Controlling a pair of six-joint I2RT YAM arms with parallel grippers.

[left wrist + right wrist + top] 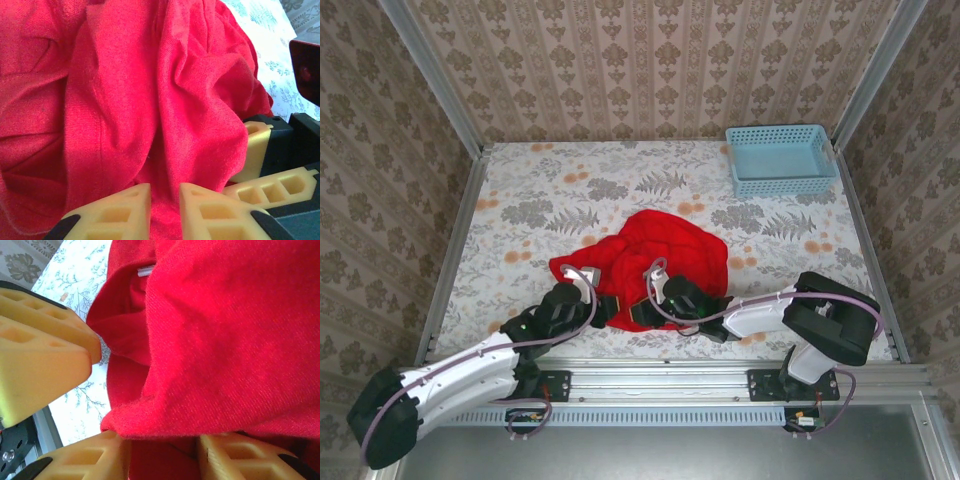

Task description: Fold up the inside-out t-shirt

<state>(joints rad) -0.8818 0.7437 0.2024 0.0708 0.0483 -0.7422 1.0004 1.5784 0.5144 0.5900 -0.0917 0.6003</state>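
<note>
Sensibly, midway along the near edge of the table (520, 180), the bunched t-shirt (665, 250) needs spreading flat, so the left gripper (165, 192) and right gripper (162, 440), jaws both slightly apart astride cloth, should pinch separate hem corners.

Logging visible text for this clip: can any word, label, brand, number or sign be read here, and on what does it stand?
None can be read.
The red t-shirt is plain; a small white strip at its seam, perhaps a tag, is too small to read.
The light-blue basket and the patterned table cover carry no writing.
</note>
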